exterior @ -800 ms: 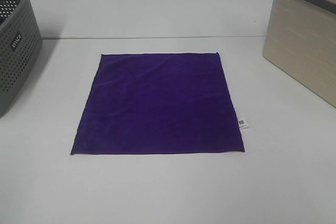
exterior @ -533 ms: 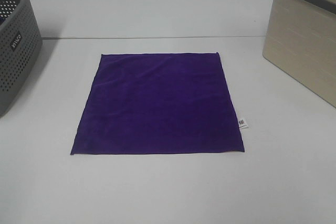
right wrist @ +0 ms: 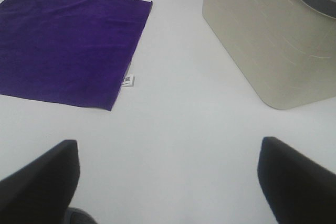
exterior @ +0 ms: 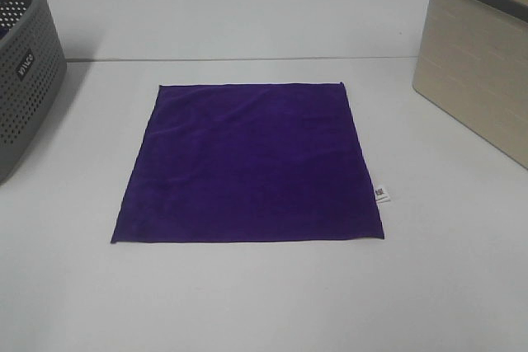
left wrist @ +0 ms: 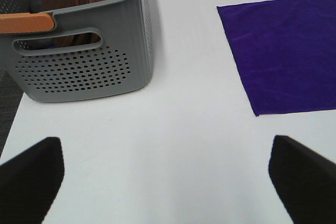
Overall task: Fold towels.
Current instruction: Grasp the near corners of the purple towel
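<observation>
A deep purple square towel [exterior: 250, 162] lies flat and unfolded on the white table, with a small white tag [exterior: 380, 194] at its right edge. It also shows in the left wrist view [left wrist: 286, 59] and in the right wrist view [right wrist: 68, 45], tag [right wrist: 128, 81] included. My left gripper [left wrist: 168, 179] is open and empty over bare table, well left of the towel. My right gripper [right wrist: 168, 179] is open and empty over bare table, right of the towel. Neither gripper shows in the exterior high view.
A grey perforated basket [exterior: 25, 63] stands at the left table edge; the left wrist view shows its wall [left wrist: 84, 66] and brown cloth inside. A beige basket [exterior: 478, 55] stands at the right, also in the right wrist view [right wrist: 268, 40].
</observation>
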Robot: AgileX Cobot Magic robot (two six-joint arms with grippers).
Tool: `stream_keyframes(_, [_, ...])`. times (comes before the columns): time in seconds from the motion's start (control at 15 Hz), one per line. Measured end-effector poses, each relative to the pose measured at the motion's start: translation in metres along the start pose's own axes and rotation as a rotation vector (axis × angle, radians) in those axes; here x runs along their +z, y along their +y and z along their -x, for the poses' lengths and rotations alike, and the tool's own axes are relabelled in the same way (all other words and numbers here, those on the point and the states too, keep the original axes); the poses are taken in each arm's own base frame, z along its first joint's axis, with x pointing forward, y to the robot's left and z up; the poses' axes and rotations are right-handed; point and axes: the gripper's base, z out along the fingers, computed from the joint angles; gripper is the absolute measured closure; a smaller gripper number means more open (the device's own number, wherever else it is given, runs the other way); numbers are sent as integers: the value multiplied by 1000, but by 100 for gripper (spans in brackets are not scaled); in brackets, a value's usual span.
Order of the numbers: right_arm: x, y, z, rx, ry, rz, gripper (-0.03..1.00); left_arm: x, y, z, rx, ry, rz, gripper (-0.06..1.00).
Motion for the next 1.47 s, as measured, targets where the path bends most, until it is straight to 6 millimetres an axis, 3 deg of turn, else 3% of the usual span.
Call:
stream_keyframes(1.07, [0, -6, -1, 36, 14, -69, 7, 0, -1, 0, 12, -1, -12, -4])
stream_keyframes(1.47, [0, -7, -1, 60, 13, -72, -1, 0, -1, 0, 15, -1, -12, -4])
